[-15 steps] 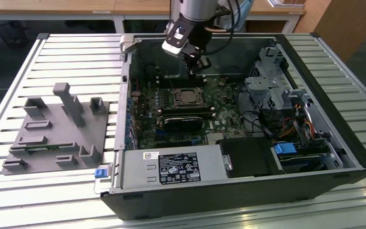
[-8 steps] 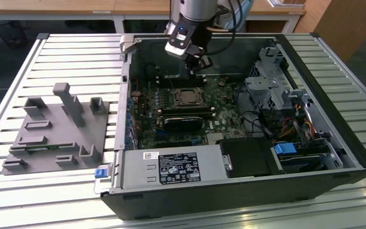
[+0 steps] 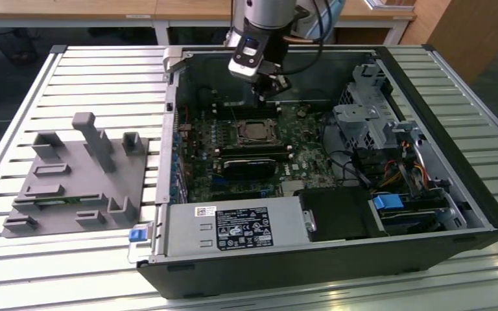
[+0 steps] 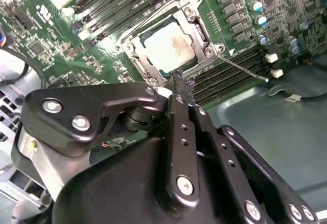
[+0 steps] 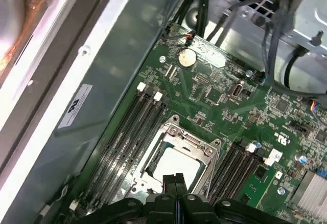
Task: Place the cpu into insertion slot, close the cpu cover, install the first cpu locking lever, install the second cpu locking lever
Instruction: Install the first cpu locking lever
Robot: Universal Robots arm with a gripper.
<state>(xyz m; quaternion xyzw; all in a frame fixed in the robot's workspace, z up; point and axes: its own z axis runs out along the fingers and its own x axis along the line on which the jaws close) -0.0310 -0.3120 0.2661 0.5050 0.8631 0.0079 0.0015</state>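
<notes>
Gripper (image 4: 182,81), jaws pinched together, hangs right by the cpu (image 4: 168,47) in the insertion slot (image 4: 199,29), memory slots (image 4: 120,6) flanking, one lever (image 4: 242,69) sticking out.

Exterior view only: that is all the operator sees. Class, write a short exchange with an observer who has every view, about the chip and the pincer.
Operator: Is the chip seated?
Observer: Yes; in the second wrist view the chip lies in its socket, the metal cover frame down around its edges.
Operator: Is the pincer carrying anything?
Observer: No; in the first wrist view the pincer is shut and empty, near the socket.
</notes>
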